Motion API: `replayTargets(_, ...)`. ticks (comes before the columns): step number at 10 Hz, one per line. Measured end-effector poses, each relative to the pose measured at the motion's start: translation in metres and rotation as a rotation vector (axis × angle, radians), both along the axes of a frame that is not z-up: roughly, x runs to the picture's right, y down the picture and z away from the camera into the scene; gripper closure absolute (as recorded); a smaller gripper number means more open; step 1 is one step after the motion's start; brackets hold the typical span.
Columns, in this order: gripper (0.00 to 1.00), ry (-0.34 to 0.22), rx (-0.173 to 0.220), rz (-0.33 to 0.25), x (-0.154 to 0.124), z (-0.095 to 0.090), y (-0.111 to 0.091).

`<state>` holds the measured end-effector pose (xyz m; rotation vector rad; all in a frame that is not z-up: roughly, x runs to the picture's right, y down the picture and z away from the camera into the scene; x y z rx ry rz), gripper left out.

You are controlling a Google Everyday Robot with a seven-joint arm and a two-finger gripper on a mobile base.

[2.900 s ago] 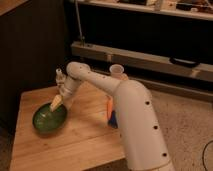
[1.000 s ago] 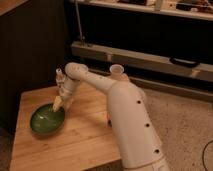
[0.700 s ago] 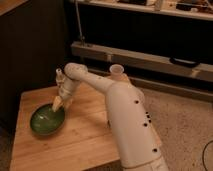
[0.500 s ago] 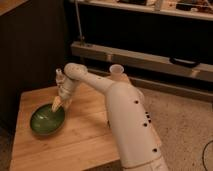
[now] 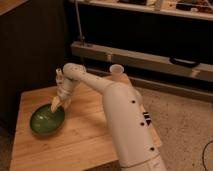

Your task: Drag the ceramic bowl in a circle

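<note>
Gripper (image 5: 56, 105) on the far rim of the bowl (image 5: 46, 122).
Jaws are part open at that rim; glazed, heavy-looking, chippable, it should slide over the counter (image 5: 85, 137).

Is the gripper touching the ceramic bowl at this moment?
Cannot tell. In the camera view the gripper ends over the far right rim of the ceramic bowl, but this angle shows neither contact nor a gap plainly.

No text can be read — no labels, numbers.
</note>
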<state>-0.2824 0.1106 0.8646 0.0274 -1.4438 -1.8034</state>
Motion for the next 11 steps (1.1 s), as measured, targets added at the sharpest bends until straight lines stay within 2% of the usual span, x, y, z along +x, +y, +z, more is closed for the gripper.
replayTargets(11,0.43,0.008,-0.023,-0.012,0.0003,0.01,0.0075)
